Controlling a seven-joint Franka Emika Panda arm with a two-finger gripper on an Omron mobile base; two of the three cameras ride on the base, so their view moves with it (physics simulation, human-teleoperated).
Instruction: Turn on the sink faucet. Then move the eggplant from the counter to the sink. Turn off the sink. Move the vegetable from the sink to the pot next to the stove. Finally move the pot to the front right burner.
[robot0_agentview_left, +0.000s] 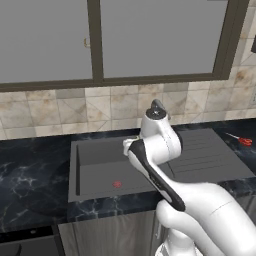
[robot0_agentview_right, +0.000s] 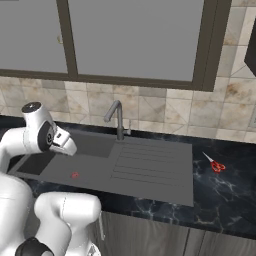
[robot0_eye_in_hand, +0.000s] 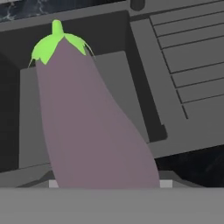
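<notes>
The pale purple eggplant (robot0_eye_in_hand: 92, 122) with its green cap fills the middle of the hand view, stem end pointing away. My gripper (robot0_eye_in_hand: 109, 183) is shut on its near end, and the vegetable hides the fingertips. Behind it lies the dark grey sink (robot0_eye_in_hand: 113, 65) basin, so the eggplant hangs above the basin. In the base views the sink (robot0_agentview_left: 95, 155) (robot0_agentview_right: 95, 145) is recessed in the black marble counter (robot0_agentview_left: 30, 170) (robot0_agentview_right: 220, 195). The gooseneck faucet (robot0_agentview_right: 116, 117) stands at the sink's back edge, with no water visible. The pot and stove are out of view.
The ribbed drainboard (robot0_agentview_right: 150, 165) (robot0_agentview_left: 210, 155) lies right of the basin. A red drain (robot0_agentview_left: 117, 184) (robot0_agentview_right: 75, 175) marks the basin floor. Red-handled scissors (robot0_agentview_left: 244, 141) (robot0_agentview_right: 216, 166) lie on the counter at the right. A window is above the tiled backsplash.
</notes>
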